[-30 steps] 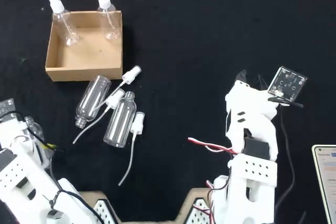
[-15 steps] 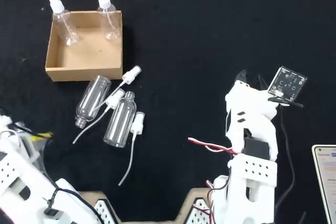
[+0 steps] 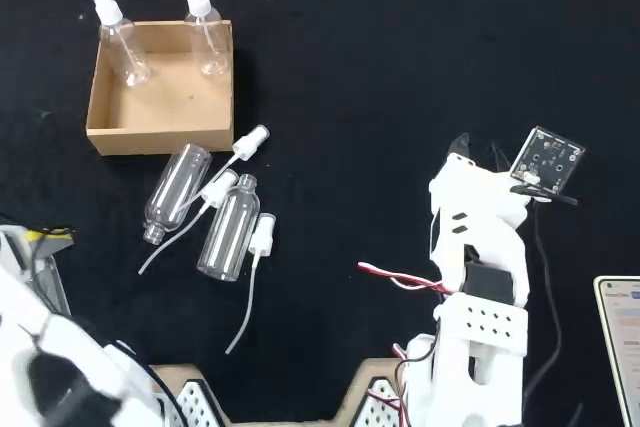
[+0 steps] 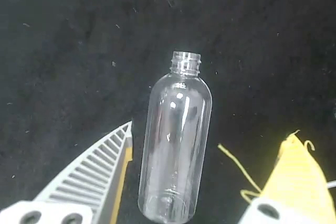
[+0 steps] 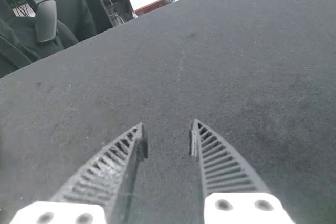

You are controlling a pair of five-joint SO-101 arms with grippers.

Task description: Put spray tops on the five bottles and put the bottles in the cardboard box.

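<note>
Item: uncapped bottle [image 4: 176, 140] — lies on the counter [image 4: 63, 35] inside my left gripper [image 4: 209, 131], which is spread wide. Long axis runs along the gripper's reach, neck pointing away. Right gripper [image 5: 167, 129] — only partly open, well away; left is nearer.

The high view looks down over the black tabletop [image 3: 350, 67]. The left wrist camera points down close above it; the right looks low across it.
</note>
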